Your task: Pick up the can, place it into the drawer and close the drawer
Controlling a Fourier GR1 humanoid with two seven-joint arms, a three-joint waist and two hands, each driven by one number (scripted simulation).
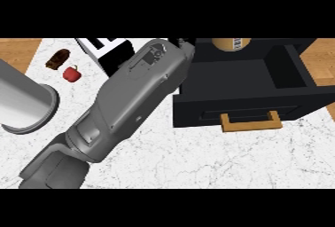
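Note:
The black drawer (307,95) stands pulled open at the right, with a wooden handle (252,122) on its front. A tan can (230,43) hangs in the air above the back of the drawer, cut off by the view's top edge. A grey forearm (127,99) runs from the lower left up to the top centre. At its end only a sliver of the black left hand (184,42) shows, just left of the can and over the drawer's back left corner. Whether the hand touches the can is hidden. The right hand shows nowhere.
A large grey cylinder (23,99) lies at the left edge of the white marble counter (216,155). A brown object (57,58) and a small red one (72,73) lie at the back left. A white and black box (104,46) sits partly behind the forearm.

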